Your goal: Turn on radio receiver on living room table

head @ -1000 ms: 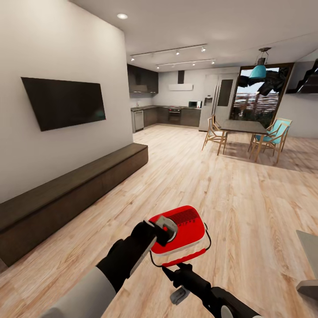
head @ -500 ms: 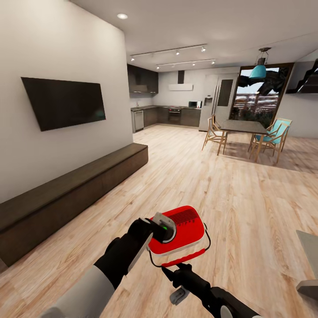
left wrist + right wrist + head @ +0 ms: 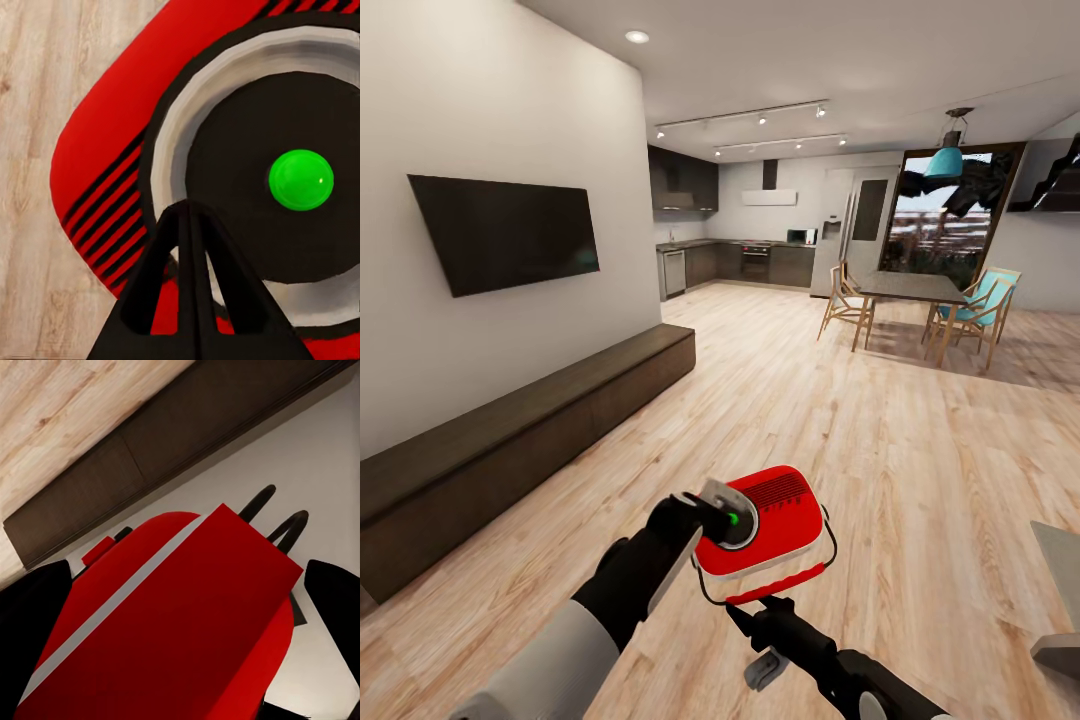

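Observation:
The red radio receiver (image 3: pixel 785 525) hangs above the wooden floor, low in the head view, held from below by my right gripper (image 3: pixel 765 603). In the right wrist view the two dark fingers (image 3: pixel 30 615) clasp the sides of the radio receiver (image 3: pixel 172 637), whose white band shows. My left gripper (image 3: pixel 707 508) is shut, its joined fingertips (image 3: pixel 187 225) resting against the round white-rimmed dial panel (image 3: pixel 225 82) on the radio receiver's (image 3: pixel 105 135) end. A green button (image 3: pixel 301 179) glows on that panel. A grey corner of the table (image 3: pixel 1060 570) shows at the right edge.
A long dark brown bench cabinet (image 3: pixel 510 440) runs along the left wall under a TV (image 3: pixel 505 232). The dining table with wooden chairs (image 3: pixel 915 290) stands far ahead on the right, with the kitchen (image 3: pixel 750 260) behind. Open wooden floor lies between.
The button on the radio's dial panel has gone from red to green. My left gripper has drawn back slightly toward me along the panel. The right arm has not moved.

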{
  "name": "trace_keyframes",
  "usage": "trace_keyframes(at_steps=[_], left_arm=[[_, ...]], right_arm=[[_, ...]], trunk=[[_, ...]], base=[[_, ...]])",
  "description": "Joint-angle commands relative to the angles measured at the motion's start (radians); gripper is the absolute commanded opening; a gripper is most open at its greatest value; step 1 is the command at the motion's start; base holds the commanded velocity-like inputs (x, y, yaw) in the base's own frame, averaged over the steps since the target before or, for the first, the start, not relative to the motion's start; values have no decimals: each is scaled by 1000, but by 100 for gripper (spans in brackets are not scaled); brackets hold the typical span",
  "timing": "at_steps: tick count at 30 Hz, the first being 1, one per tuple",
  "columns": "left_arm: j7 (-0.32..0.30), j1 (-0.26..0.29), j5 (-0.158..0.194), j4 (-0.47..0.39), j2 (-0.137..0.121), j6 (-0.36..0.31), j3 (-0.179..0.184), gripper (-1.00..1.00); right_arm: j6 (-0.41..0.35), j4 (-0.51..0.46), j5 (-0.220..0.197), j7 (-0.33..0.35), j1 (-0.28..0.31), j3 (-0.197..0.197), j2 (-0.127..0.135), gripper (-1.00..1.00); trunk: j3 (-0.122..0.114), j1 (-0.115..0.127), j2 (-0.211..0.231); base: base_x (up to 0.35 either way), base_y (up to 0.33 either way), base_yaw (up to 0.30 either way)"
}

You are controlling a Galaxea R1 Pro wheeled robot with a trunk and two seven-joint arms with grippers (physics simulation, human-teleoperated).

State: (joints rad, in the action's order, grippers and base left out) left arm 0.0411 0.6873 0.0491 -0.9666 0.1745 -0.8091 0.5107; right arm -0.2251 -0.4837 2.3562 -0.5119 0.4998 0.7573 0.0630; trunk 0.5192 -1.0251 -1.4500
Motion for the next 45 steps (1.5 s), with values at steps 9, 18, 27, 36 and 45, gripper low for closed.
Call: trace_keyframes(at_steps=[9,18,27,36,45], left_arm=[[144,-3,2,-1,0,0,-49,-100],[150,-6,6,3,-85,2,-143,-100],[151,-11,8,70,-197,30,-369,-100],[150,-11,8,134,-199,87,-383,-100],[149,-11,8,135,-199,88,-383,-100]], right_arm=[[0,0,0,0,0,-7,4,-100],[2,1,0,1,0,-13,8,-100],[3,11,0,9,0,-14,9,-100],[-4,28,0,-1,0,-13,10,-100],[4,29,0,-50,0,-21,9,-100]], trunk=[[0,0,0],[0,0,0],[0,0,0],[0,0,0],[0,0,0]], base=[[0,0,0],[0,0,0],[0,0,0],[0,0,0],[0,0,0]])
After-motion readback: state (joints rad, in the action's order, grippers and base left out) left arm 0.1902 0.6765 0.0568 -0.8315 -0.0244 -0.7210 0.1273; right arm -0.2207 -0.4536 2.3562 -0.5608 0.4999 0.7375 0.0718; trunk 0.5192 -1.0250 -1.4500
